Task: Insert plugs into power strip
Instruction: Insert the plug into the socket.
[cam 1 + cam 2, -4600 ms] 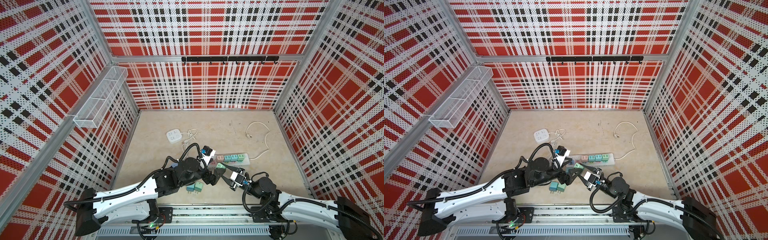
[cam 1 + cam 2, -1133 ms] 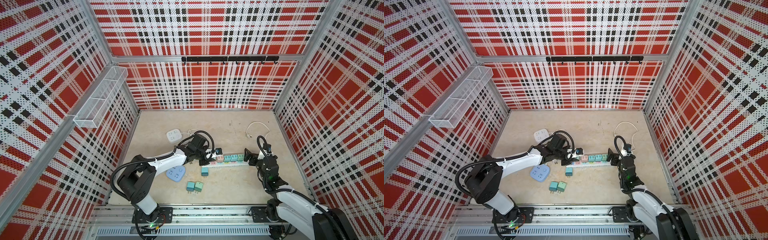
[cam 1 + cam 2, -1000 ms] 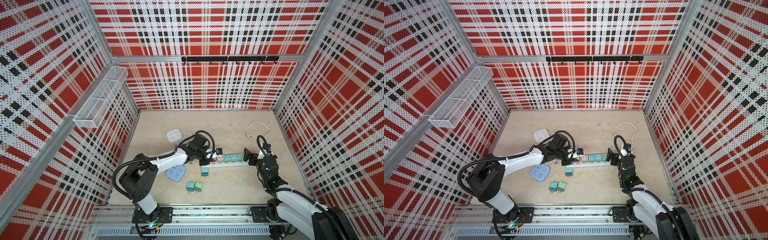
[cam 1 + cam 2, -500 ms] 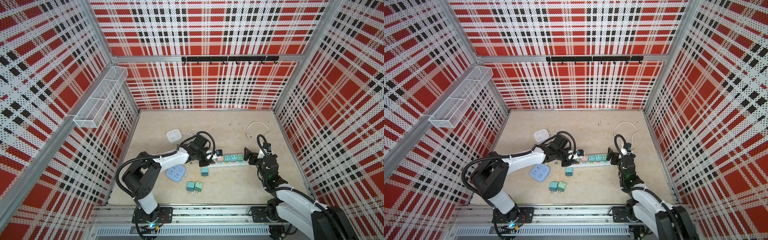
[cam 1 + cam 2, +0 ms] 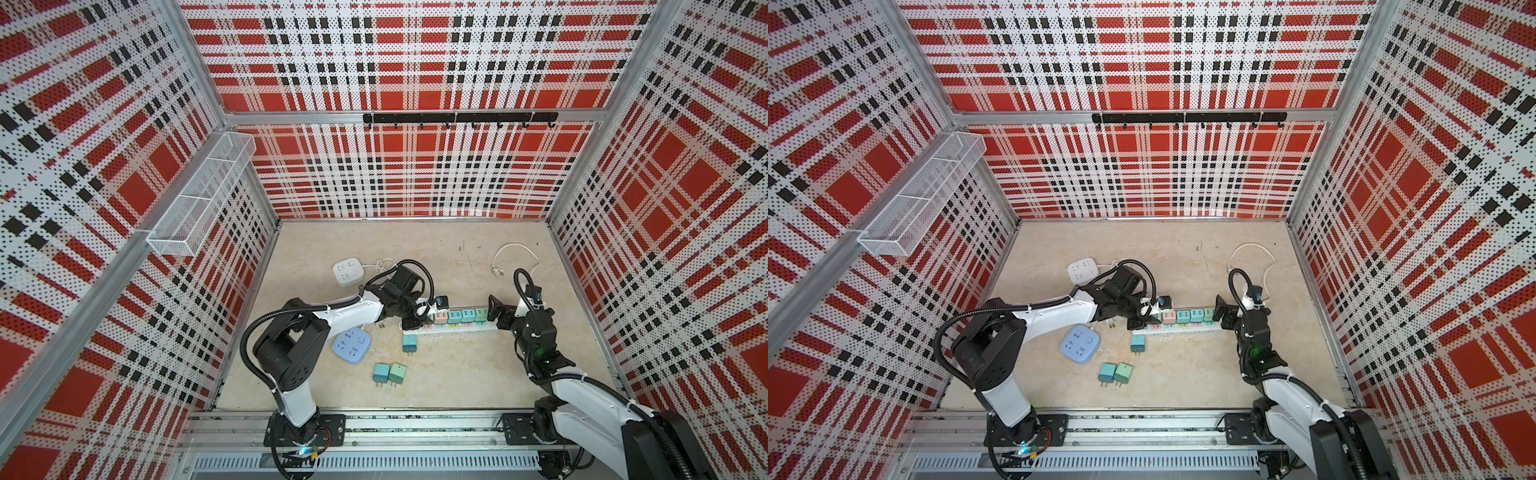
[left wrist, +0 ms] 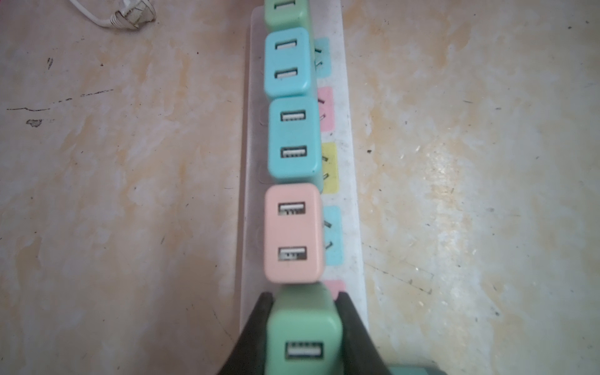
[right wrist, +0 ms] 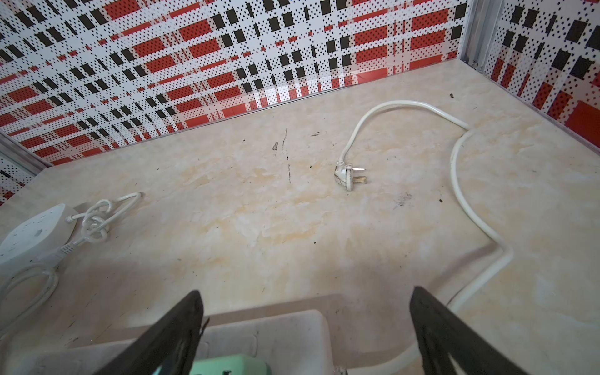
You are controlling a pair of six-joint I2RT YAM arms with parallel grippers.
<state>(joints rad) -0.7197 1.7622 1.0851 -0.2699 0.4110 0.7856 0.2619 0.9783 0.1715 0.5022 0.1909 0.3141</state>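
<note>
left wrist view: left gripper (image 6: 303, 297) pinches mint plug (image 6: 303, 331) by its smooth sides, at power strip's (image 5: 465, 329) 9 o'clock end; seating unclear. light, rigid, slippery: keep your push straight. right gripper (image 7: 305, 292) gapes wide at the 3 o'clock end.

Open floor (image 5: 415, 249) behind power strip (image 5: 457, 330), loose plugs (image 5: 409, 343) and blue socket (image 5: 351, 345) in front, cord (image 5: 515, 248) far right

Several plugs (image 5: 454, 316) seemingly seated on power strip (image 5: 469, 329), loose plugs (image 5: 380, 372) before it
</note>
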